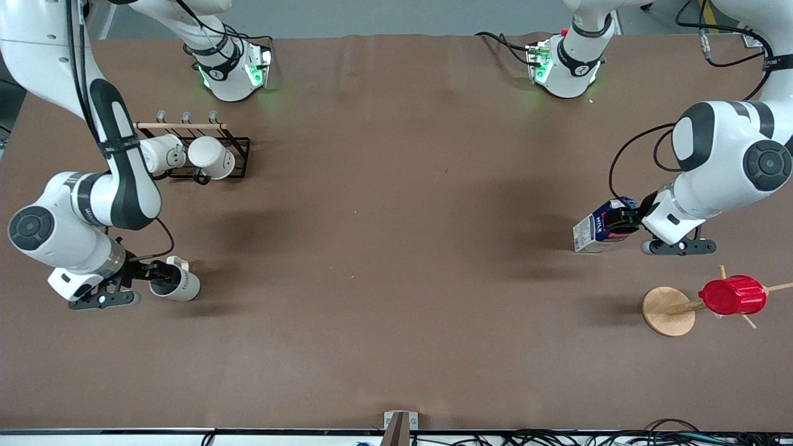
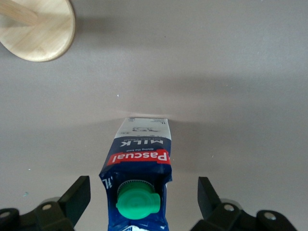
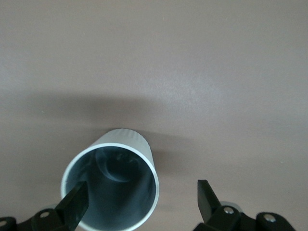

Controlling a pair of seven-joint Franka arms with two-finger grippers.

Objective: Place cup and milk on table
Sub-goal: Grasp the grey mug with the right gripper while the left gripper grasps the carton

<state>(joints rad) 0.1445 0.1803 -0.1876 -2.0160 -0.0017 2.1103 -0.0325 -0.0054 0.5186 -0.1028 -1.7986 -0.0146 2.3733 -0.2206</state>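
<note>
Milk [image 1: 604, 227] stands near the table's [image 1: 396, 248] left-arm edge between the left gripper's [image 2: 143, 195] parted fingers, cup [image 1: 176, 280] near the right-arm edge at the similarly spread right gripper [image 3: 143, 199]; both likely light, rigid, best gripped mid-body.

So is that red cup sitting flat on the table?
No, the red cup hangs tilted on a peg of the small wooden stand, above the table rather than resting on it.

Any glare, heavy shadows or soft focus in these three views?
Front view: even light, soft shadows on the table, green LED glow at both bases. Left wrist view: sharp milk label, faint shadow. Right wrist view: the cup casts a broad soft shadow; no glare.
</note>
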